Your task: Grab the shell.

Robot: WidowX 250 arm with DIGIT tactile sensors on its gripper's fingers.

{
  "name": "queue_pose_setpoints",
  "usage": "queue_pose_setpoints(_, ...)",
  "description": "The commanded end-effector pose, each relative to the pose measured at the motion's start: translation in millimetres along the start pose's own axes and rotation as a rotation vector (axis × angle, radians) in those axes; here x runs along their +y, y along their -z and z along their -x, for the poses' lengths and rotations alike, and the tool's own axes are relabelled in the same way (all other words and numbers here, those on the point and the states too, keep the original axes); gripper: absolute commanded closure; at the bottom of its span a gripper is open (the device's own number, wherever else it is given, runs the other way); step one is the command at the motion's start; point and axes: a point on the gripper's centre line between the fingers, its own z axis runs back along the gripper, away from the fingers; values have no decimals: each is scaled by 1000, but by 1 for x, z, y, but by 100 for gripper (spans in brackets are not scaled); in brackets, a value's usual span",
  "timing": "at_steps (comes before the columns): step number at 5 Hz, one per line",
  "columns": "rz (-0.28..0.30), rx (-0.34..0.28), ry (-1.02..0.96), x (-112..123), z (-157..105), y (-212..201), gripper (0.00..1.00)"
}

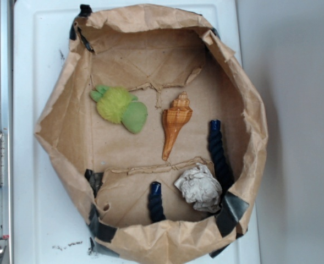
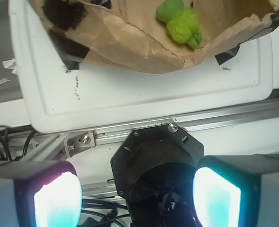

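The orange-brown spiral shell (image 1: 176, 122) lies flat inside the open brown paper bag (image 1: 68, 126), near its middle, spire toward the back and tail pointing to the front. It does not show in the wrist view. My gripper (image 2: 137, 196) is open and empty, its two glowing pads (image 2: 58, 201) far apart at the bottom of the wrist view, above the robot's black base (image 2: 156, 156) and well outside the bag. The gripper is not seen in the exterior view.
A fuzzy yellow-green plush toy (image 1: 119, 106) lies left of the shell and also shows in the wrist view (image 2: 181, 22). A crumpled grey-white paper ball (image 1: 199, 187) sits front right. Two dark blue rope handles (image 1: 219, 154) lie inside. The bag stands on a white tray (image 1: 35, 220) beside an aluminium rail (image 2: 224, 120).
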Motion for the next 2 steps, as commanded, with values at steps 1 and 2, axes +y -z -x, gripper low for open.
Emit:
queue_pose_setpoints(1,141,-433,-191,18,-106,-17,0)
queue_pose_setpoints(2,170,-485,-235,25,-114,-24,0)
